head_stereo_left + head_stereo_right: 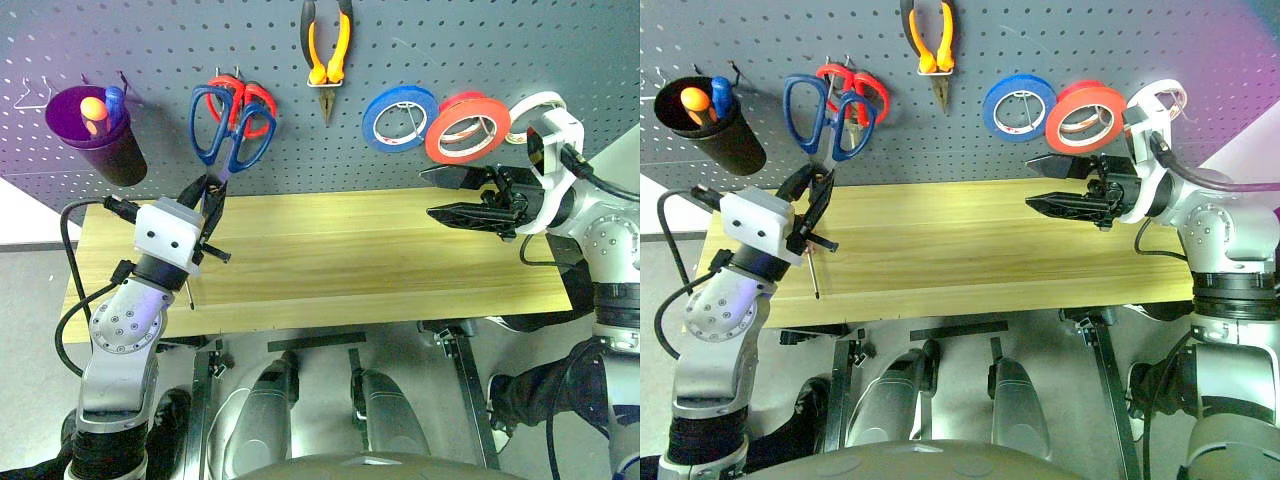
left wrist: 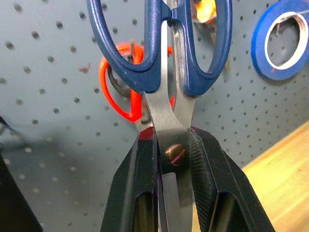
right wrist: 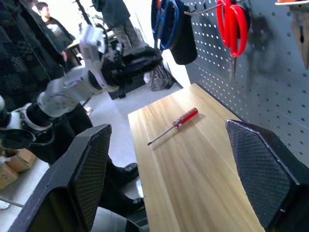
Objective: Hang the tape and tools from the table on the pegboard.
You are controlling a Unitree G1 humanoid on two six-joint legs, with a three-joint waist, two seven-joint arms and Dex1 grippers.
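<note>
The left gripper (image 2: 174,159) clamped the blades of the blue-handled scissors (image 1: 232,128), their handles up against the pegboard (image 1: 170,40) beside the red-handled scissors (image 1: 252,98). The right gripper (image 1: 462,195), jaws spread and empty, hovered below the hung orange-red tape (image 1: 466,127). The red-handled screwdriver (image 3: 175,124) lay on the table (image 1: 350,260) below the pegboard.

The left tool (image 2: 176,193) is clamped on the blades of the blue scissors (image 2: 164,72) at the pivot screw, one black finger (image 2: 135,188) on each side. The blue handles rise just beyond the fingertips, close to the pegboard (image 2: 53,72). Behind them hang red scissors (image 2: 113,89), apparently on a hook. Off to one side of the tool hangs a blue roll (image 2: 285,41), with the table (image 2: 277,169) below it.
</note>
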